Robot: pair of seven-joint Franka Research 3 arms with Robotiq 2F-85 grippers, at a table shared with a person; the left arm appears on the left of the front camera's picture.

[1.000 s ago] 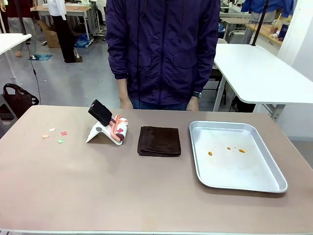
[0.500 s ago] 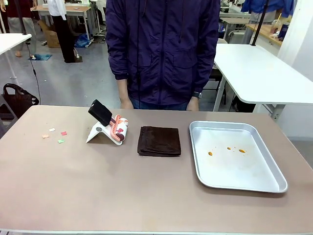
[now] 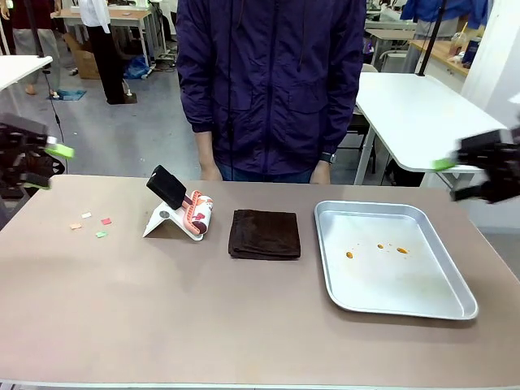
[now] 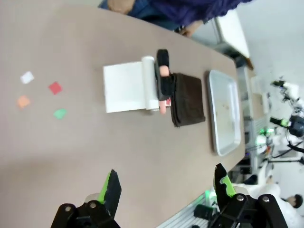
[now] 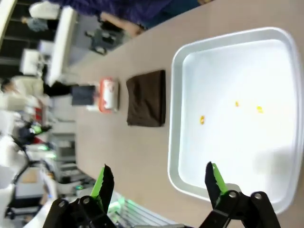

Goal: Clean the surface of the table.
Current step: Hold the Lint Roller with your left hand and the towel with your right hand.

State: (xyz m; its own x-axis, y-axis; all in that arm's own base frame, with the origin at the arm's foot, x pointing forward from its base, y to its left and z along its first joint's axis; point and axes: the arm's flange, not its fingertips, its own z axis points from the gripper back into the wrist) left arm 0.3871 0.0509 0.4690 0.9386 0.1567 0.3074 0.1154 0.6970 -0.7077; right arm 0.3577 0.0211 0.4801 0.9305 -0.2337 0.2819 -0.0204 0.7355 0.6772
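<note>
On table (image 3: 162,309), tray (image 3: 390,284) with orange specks (image 3: 349,254)

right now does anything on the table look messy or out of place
Yes. Four small coloured paper scraps lie scattered on the table, left of the white stand. A few orange spots dirty the floor of the metal tray. The brown cloth lies neatly folded.

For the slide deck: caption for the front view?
Left claw and right claw, open, flank the table bearing paper scraps, brown cloth and spotted tray.
</note>
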